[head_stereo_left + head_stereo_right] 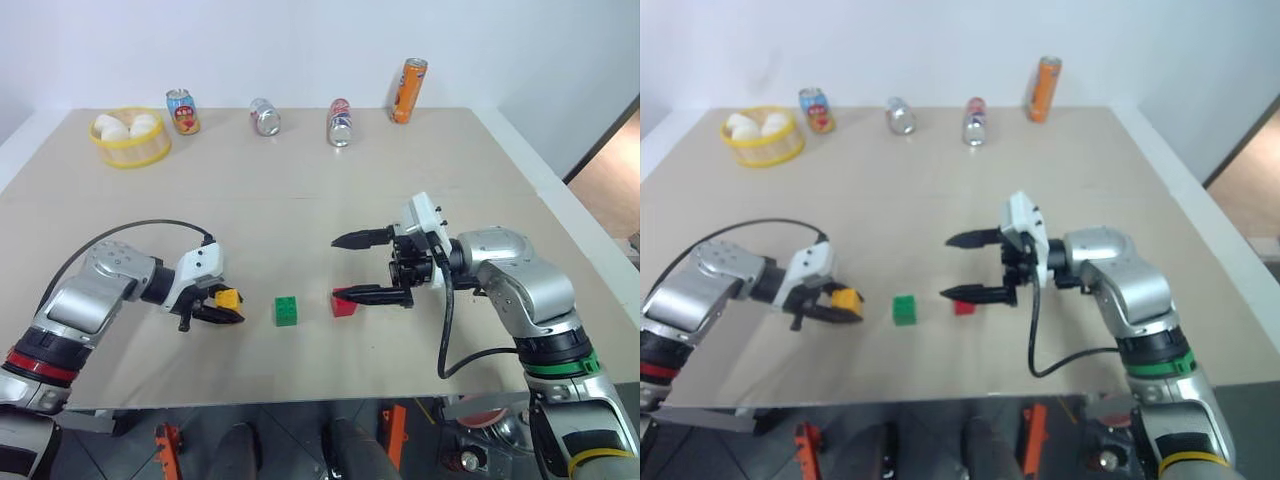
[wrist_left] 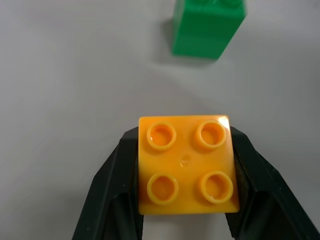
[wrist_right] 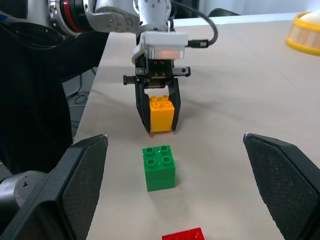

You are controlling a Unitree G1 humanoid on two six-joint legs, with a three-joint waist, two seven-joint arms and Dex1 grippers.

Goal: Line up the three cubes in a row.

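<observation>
The left claw [image 1: 222, 305] is clamped on the small yellow-orange studded plastic toy-brick cube [image 1: 229, 298], one black finger pressed against each side, studs facing up toward the wrist camera; it is held low over the pale beige counter [image 1: 300, 190], near the front edge on the robot's left, and whether the brick touches the surface cannot be told. Just to its right, clear of the claw, the small green studded plastic brick cube [image 1: 287, 310] stands upright on the counter with its studs up. Further right along roughly the same line sits the small red studded plastic brick cube [image 1: 343, 304], apart from the green one. The right claw [image 1: 352, 267] is spread wide and grips nothing: its two black fingers point toward the robot's left, the lower fingertip [image 1: 345, 294] lying just over the red cube as seen from the head, the upper one raised well above the counter. From the right wrist, the green cube lies between the two spread fingers, with the orange cube in the left claw beyond it and the top of the red cube nearest. Along the far edge of the counter stand a yellow plastic basket of white eggs [image 1: 130, 137] at the left, then a red-and-blue drink can [image 1: 183, 111], two silvery cans [image 1: 265, 116] [image 1: 340, 122] lying tilted, and a tall orange can [image 1: 408, 90].
</observation>
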